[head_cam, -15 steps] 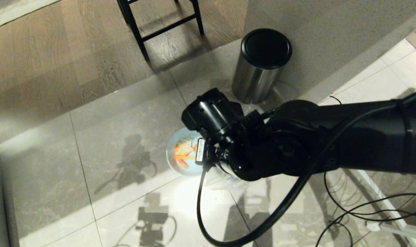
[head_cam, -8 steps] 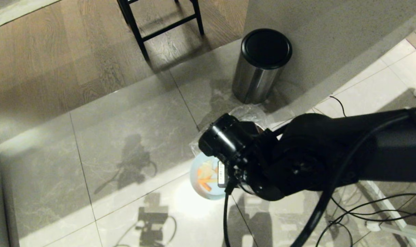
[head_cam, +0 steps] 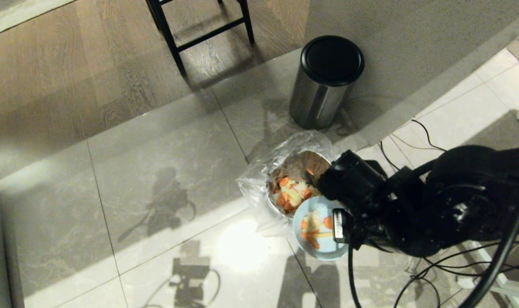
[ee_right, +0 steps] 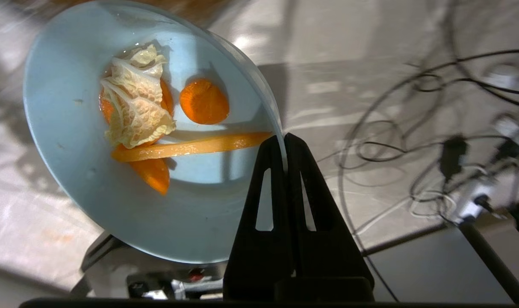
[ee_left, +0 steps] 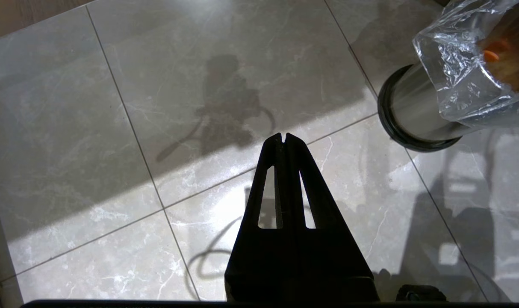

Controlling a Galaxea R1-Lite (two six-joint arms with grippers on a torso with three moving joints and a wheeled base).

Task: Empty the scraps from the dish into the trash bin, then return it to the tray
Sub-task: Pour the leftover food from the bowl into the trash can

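The dish (head_cam: 317,250), a pale blue bowl, hangs just over the near right edge of the trash bin (head_cam: 259,184). The scraps (head_cam: 313,229) lie inside it, orange slices and a pale leaf (ee_right: 135,107). My right gripper (ee_right: 284,139) is shut on the dish (ee_right: 71,171) at its rim, one finger inside and one outside. The bin, a steel cylinder (ee_left: 417,115) lined with a crinkled clear bag, holds orange and pale pieces (head_cam: 291,192). My left gripper (ee_left: 284,136) is shut on nothing, above bare floor left of the bin. The tray is out of view.
A black-lidded steel bin (head_cam: 325,81) stands behind the trash bin against a grey wall (head_cam: 392,42). Black chair legs (head_cam: 199,34) stand on the wood floor at the back. Loose cables (head_cam: 434,261) lie on the tiles to the right.
My right arm has swung right and back toward me with the dish, from the bin's left side to its near right edge. The bin's opening, hidden under the arm before, now shows.
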